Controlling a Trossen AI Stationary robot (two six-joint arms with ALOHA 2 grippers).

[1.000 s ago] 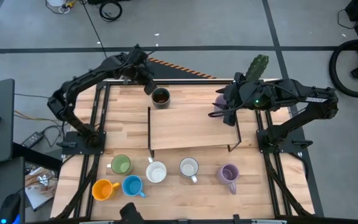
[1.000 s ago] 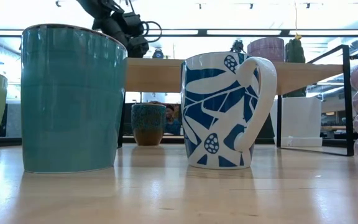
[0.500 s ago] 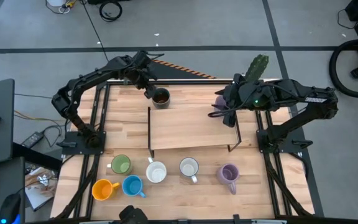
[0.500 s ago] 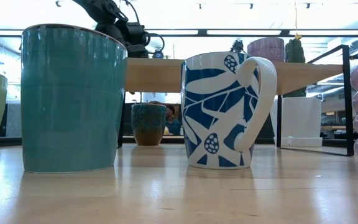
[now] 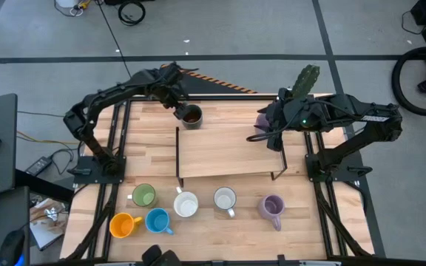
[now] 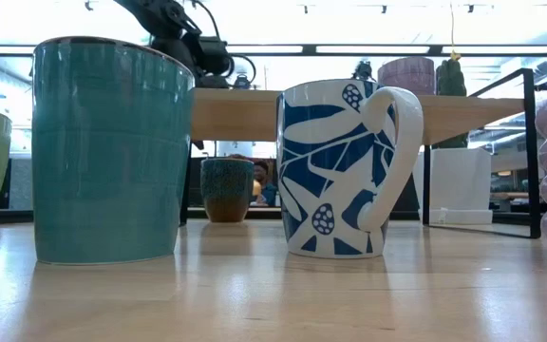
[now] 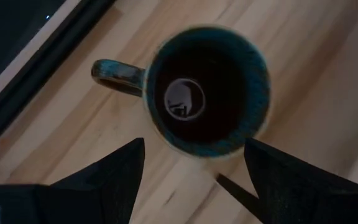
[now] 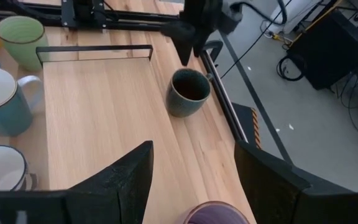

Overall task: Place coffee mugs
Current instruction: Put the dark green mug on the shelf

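Mug (image 7: 207,90) below open left gripper (image 7: 194,165) — apart

Nothing readable here tbh, only a small pale reflection inside the dark brown mug (image 7: 205,88), way too blurry to make out.

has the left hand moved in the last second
Yes. The left hand has come down a little over the dark mug.

A dark brown mug (image 7: 207,90) with a speckled teal rim shows just ahead of the black left jaws. Others are green (image 5: 143,196), orange (image 5: 123,224), blue (image 5: 157,220), white (image 5: 186,204), lavender (image 5: 273,206); one is white with blue leaves (image 6: 340,169). The desk (image 5: 228,235) is pale wood
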